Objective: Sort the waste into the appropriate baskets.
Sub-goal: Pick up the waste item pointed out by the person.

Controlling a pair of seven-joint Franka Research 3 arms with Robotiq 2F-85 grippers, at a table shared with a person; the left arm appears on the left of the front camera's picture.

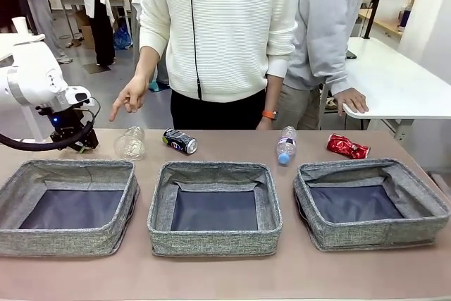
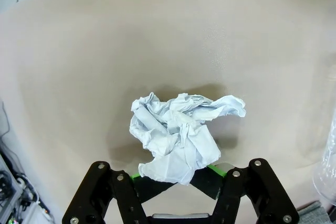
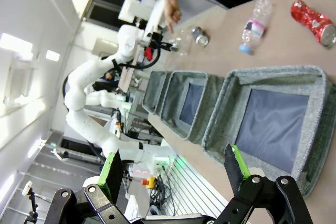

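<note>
The crumpled white tissue (image 2: 178,132) lies on the beige table (image 1: 225,273) at its far left, behind the left low grey woven-fabric basket (image 1: 70,166). Its lower flap sits between the jaws of the left gripper (image 2: 176,174), which are drawn in on it, with a green pad against either side. Just to the robot's right of that gripper lies a crushed clear plastic bottle (image 1: 131,144), and a person's hand (image 1: 128,99) points down above it. Further along the far side are a dark blue can (image 1: 180,141), a clear plastic bottle with a pink label (image 1: 285,146) and a crushed red can (image 1: 347,147). The middle basket (image 1: 211,168) and right basket (image 1: 352,167) stand in front of them. The right gripper (image 3: 173,158) hangs with its jaws spread wide and holds nothing.
</note>
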